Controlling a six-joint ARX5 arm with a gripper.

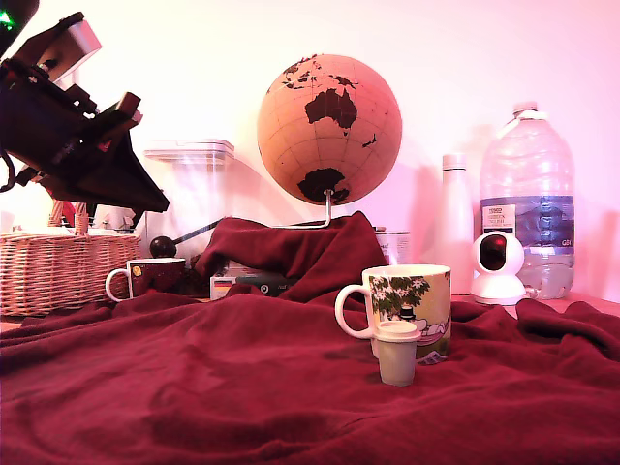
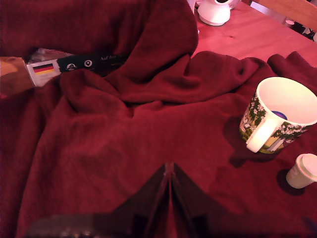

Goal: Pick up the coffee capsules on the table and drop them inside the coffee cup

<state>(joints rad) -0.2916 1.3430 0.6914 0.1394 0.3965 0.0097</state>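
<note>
The cream coffee cup (image 1: 431, 291) (image 2: 255, 113) with the tree cartoon stands upright on the dark red blanket covering the table (image 1: 223, 387) (image 2: 114, 148). Something dark blue (image 2: 280, 115), apparently a capsule, shows at its bottom in the wrist view. A small pale beige takeaway cup with a lid stands on the blanket right in front of the cup, close to its handle side. My gripper (image 1: 155, 201) (image 2: 170, 167) hangs high at the exterior view's left, well away from both cups. Its fingers meet in a point, shut on nothing.
A maroon mug (image 1: 150, 278) and wicker basket (image 1: 53, 271) sit at the exterior view's left rear. Behind are a globe (image 1: 329, 126), clear container (image 1: 194, 194), white bottle (image 1: 453, 223), small white camera (image 1: 499, 266) and water bottle (image 1: 528, 203). A flag-marked box (image 2: 44, 68) pokes from the blanket.
</note>
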